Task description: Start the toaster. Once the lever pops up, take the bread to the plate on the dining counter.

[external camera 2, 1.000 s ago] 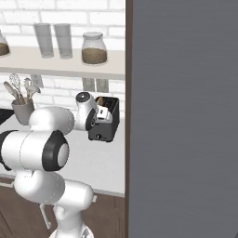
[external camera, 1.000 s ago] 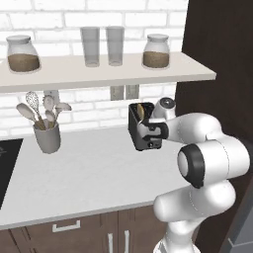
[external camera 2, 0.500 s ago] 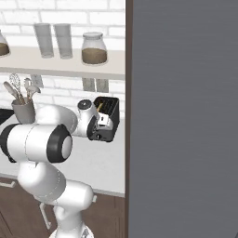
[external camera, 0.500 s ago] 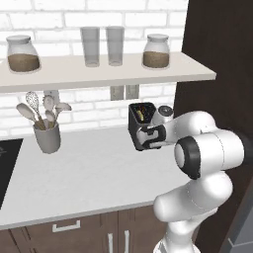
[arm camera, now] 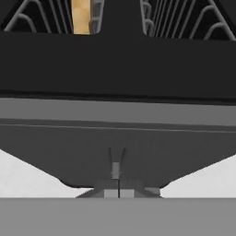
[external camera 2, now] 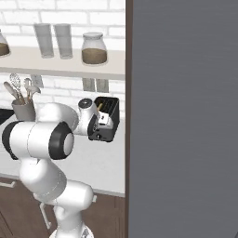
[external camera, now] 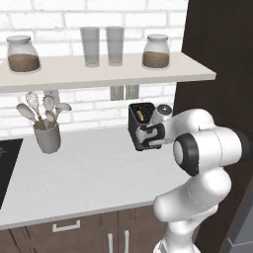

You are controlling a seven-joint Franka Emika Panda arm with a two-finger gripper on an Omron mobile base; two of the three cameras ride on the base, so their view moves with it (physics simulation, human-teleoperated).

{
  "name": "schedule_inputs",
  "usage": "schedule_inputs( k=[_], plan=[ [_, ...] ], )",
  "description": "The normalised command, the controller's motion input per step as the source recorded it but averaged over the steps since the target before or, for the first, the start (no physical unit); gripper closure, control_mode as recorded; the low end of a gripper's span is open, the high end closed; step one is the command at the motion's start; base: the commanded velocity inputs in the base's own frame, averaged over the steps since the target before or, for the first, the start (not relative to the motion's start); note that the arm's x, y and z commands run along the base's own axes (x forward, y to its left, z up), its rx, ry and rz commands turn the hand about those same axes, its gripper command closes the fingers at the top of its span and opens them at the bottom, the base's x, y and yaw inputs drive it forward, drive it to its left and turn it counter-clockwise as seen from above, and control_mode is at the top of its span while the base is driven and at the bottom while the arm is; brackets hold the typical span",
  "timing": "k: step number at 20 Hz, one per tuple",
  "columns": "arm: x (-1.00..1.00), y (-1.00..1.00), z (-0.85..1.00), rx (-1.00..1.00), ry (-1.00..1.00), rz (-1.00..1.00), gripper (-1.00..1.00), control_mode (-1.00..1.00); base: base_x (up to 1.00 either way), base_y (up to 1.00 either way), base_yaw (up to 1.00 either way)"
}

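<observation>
— Pressing close to the toaster [external camera: 142, 124], are you? Where does it stand?

— It stands at the back of the pale worktop [external camera: 89, 173], near the white brick wall [external camera: 99, 111] and under the shelf [external camera: 99, 74], beside the tall dark panel [external camera: 217, 54]. My gripper [external camera: 150, 137] is right up against its near narrow face, low down.

— And your fingers?

— Seen from my hand, the two tips [arm camera: 118, 192] sit pressed together, with only a thin seam between them, directly in front of the black casing. Whether they touch the casing, I cannot tell.

— The bread?

— The bread [arm camera: 81, 16] is down in one slot; I see a golden strip of it between the wire guides. From the right, its tan edge shows at the toaster's top.

— Anything else on the worktop?

— A grey crock of utensils [external camera: 46, 129], well off to the left.
</observation>
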Motion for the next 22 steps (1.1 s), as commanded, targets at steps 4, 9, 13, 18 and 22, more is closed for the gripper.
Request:
schedule_inputs(
  k=[4, 9, 13, 18, 22],
  plan=[
    [-0.30, 0.09, -0.18, 0.00, -0.02, 0.00, 1.00, -1.00, 0.00, 0.00, 0.00],
    [-0.70, 0.01, 0.48, 0.00, -0.15, 0.00, 1.00, -1.00, 0.00, 0.00, 0.00],
    [-0.16, 0.07, 0.92, 0.00, -0.04, 0.00, 1.00, -1.00, 0.00, 0.00, 0.00],
    [-0.06, 0.16, 0.88, 0.00, 0.00, 0.00, 1.00, -1.00, 0.00, 0.00, 0.00],
    [-0.02, 0.43, 0.39, 0.00, -0.19, 0.00, 1.00, -1.00, 0.00, 0.00, 0.00]
  ],
)
